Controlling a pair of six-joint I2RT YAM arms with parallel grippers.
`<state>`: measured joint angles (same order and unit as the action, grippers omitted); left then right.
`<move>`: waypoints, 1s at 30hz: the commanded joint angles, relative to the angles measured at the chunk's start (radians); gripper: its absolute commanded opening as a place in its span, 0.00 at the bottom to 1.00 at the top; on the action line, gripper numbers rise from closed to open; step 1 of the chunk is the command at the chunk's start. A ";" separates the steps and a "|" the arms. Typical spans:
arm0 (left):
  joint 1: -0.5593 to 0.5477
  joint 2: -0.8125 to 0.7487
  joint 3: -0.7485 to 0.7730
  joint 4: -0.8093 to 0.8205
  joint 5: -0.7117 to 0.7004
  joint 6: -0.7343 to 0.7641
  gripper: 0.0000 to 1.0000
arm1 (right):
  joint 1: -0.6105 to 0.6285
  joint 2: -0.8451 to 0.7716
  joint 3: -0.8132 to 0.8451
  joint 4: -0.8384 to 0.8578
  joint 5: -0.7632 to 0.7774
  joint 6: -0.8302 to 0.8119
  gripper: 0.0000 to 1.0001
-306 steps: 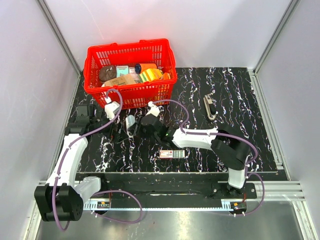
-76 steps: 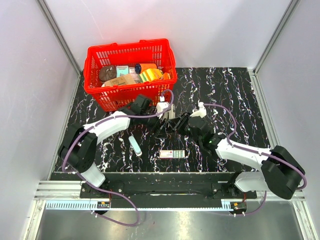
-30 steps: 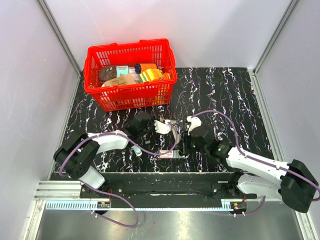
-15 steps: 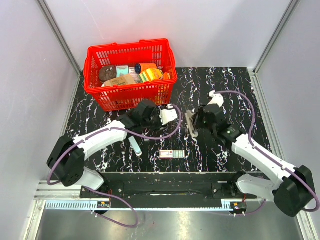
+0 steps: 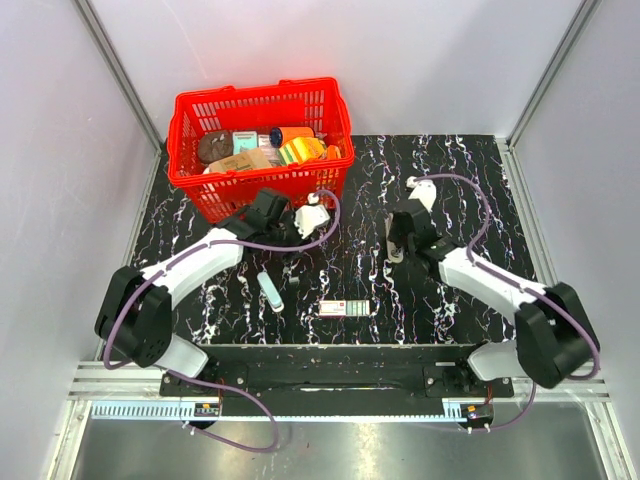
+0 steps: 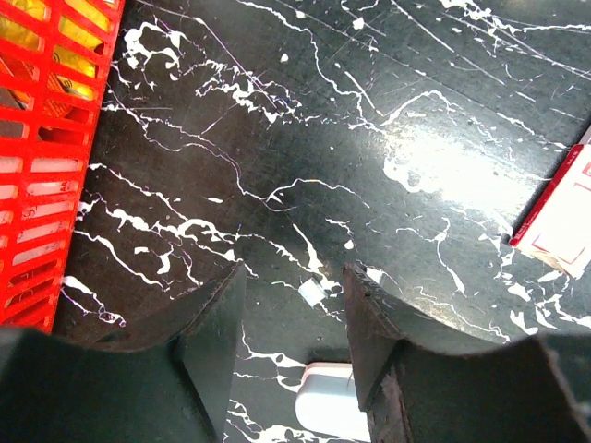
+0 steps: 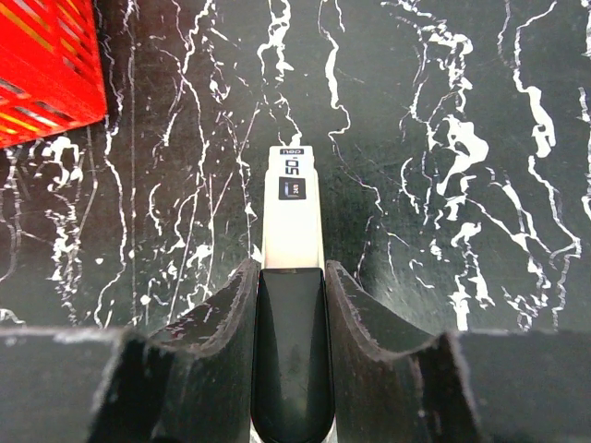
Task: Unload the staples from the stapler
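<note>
The stapler point(image 7: 292, 351), with a black body and a silvery front marked "50", lies lengthwise between my right gripper's point(image 7: 291, 272) fingers, which are shut on its black part. From above, the stapler point(image 5: 391, 246) sits low over the black marble table right of centre, with the right gripper point(image 5: 400, 236) on it. My left gripper point(image 6: 294, 277) is open and empty, hovering over the table. From above, the left gripper point(image 5: 290, 238) is just in front of the red basket. Small silvery blocks of staples lie on the table by my left fingertips.
A red basket point(image 5: 262, 190) full of items stands at the back left. A pale blue-white bar point(image 5: 269, 291) lies front left; its end point(image 6: 325, 404) shows below my left fingers. A red-and-white box point(image 5: 343, 307) lies front centre, and its corner shows in the left wrist view point(image 6: 565, 221).
My left gripper has drawn back toward the basket. My right gripper has moved well away with the stapler still in it.
</note>
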<state>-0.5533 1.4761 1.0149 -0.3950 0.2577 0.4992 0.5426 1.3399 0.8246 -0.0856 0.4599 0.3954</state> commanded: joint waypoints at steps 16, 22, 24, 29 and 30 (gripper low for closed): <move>-0.026 0.058 -0.058 -0.010 -0.047 0.177 0.53 | -0.006 0.157 -0.085 0.343 0.014 0.056 0.57; -0.079 0.131 -0.027 -0.063 -0.072 0.225 0.53 | -0.006 0.050 -0.120 0.322 0.008 0.077 0.74; -0.083 0.145 -0.018 -0.087 -0.064 0.236 0.53 | -0.006 0.009 -0.133 0.319 -0.006 0.086 0.75; -0.094 0.176 -0.021 -0.097 -0.092 0.262 0.53 | -0.004 -0.056 -0.156 0.308 -0.021 0.088 0.75; -0.092 0.181 -0.022 -0.093 -0.097 0.263 0.53 | -0.004 -0.070 -0.160 0.305 -0.026 0.088 0.74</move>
<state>-0.6430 1.6394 0.9604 -0.4854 0.1963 0.7231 0.5404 1.3258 0.6819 0.2047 0.4507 0.4667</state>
